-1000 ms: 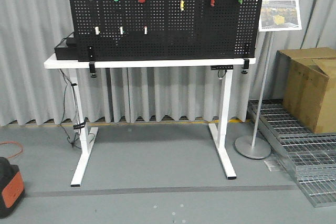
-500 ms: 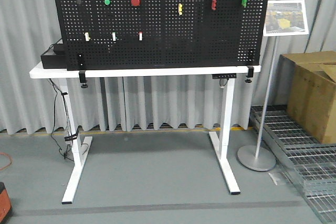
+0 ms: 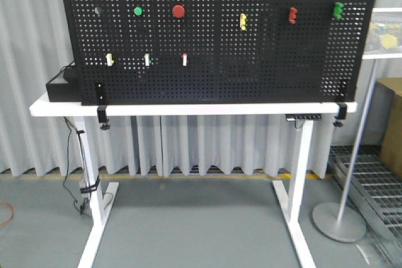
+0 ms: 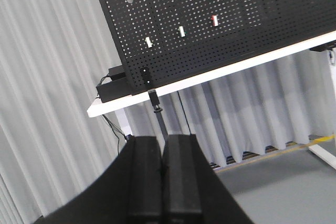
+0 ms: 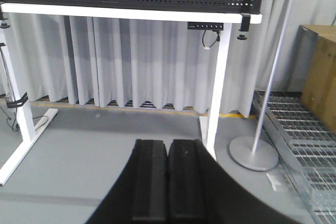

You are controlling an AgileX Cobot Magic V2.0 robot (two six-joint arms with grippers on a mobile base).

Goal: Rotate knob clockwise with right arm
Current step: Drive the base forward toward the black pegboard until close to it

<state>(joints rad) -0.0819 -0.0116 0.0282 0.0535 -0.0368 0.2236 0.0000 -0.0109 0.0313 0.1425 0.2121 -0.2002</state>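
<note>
Right claw pinched shut, empty, aimed low under the bench, while the likely knob sits high-left on the pegboard near the green button, so a wrong-fixture grab is possible.

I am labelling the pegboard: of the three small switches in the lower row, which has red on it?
The rightmost switch; the middle switch shows green, the left switch yellowish.

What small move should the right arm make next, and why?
Probably lift the right gripper toward the pegboard. Its wrist view shows only the board's bottom edge above the white table, so it points below every control, and its jaws are shut on nothing. A dark round knob, perhaps the target, sits high on the board's left part.
</note>
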